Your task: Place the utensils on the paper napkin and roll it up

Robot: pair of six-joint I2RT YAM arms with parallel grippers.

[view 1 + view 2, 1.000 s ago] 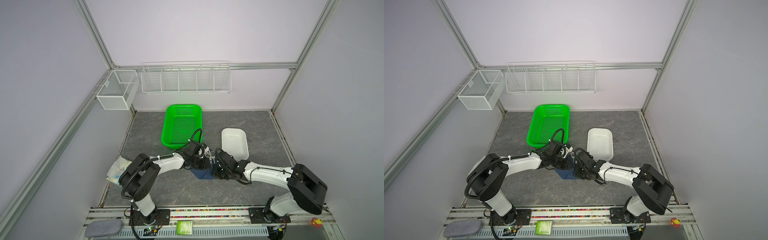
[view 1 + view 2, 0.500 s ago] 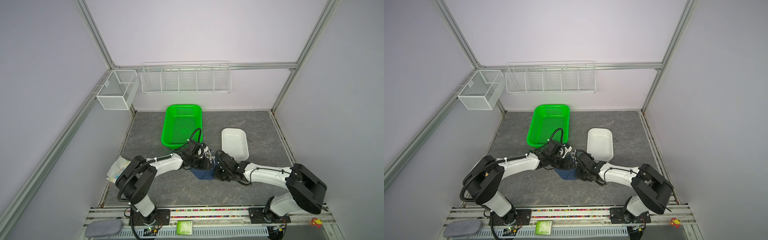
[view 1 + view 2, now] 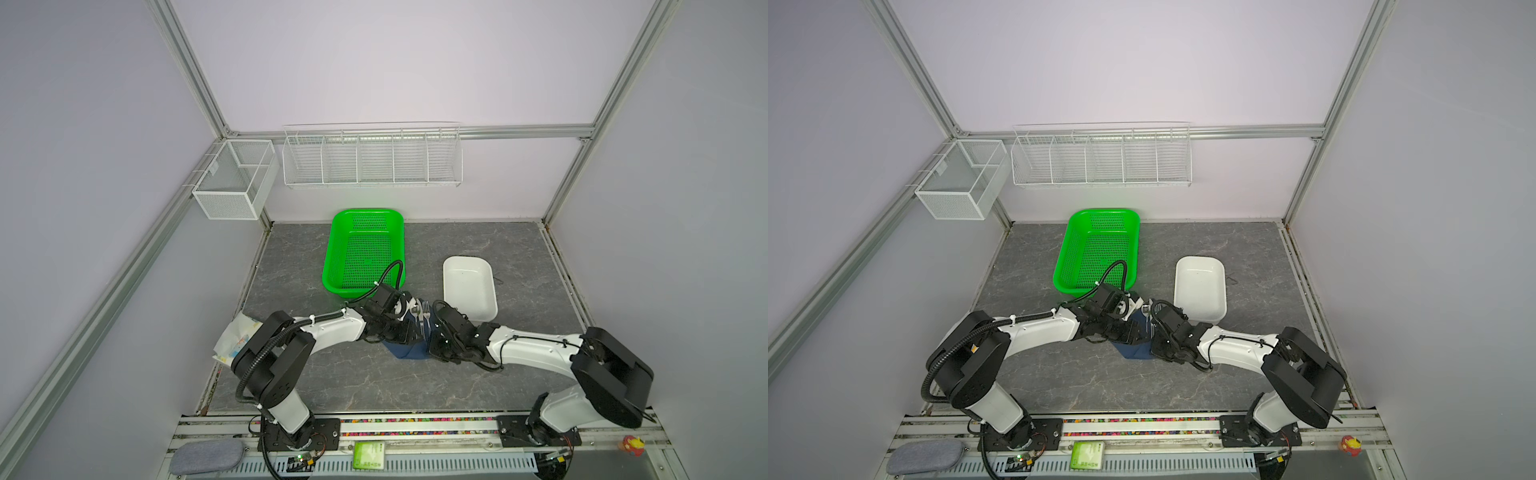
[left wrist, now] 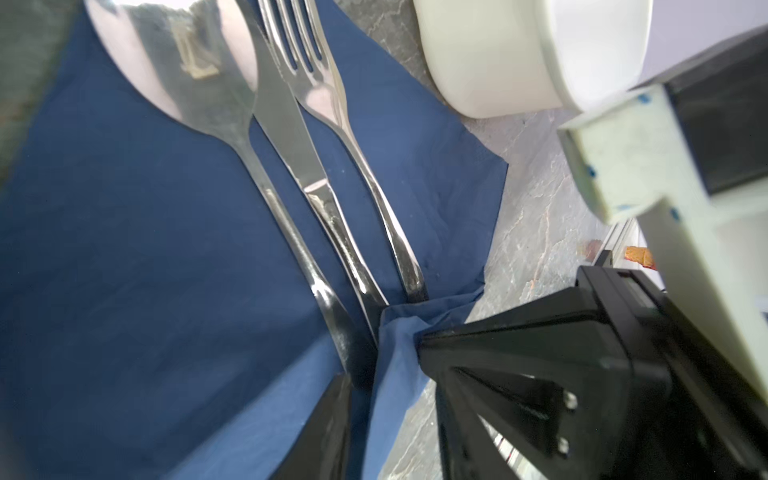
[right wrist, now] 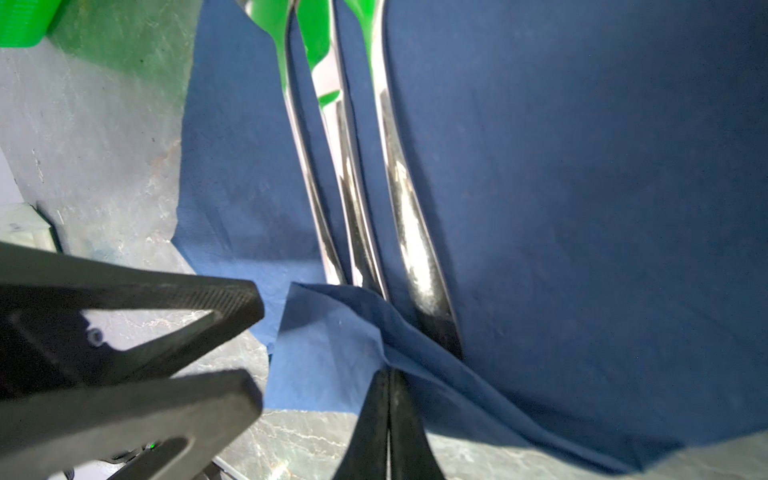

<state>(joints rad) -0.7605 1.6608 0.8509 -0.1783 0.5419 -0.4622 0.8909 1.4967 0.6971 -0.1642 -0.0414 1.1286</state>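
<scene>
3 utensils [image 5: 353,187] lying side by side on paper napkin [image 4: 124,228]: spoon [image 4: 166,75], knife [image 4: 291,137], fork [image 4: 320,87], handles converging toward napkin edge. Napkin lying on grey table [image 3: 519,249] between both arms, near green basket [image 3: 365,249] and white tray [image 3: 469,291]. Right gripper [image 5: 387,374] clenching folded napkin corner, fold covering handle ends. Left gripper [image 5: 255,347] sitting just beside, released, fingers apart, gripping nothing.

Mirror-glossy metal utensils [image 4: 299,158] on matt (faintly creased) paper napkin [image 4: 124,249]
</scene>
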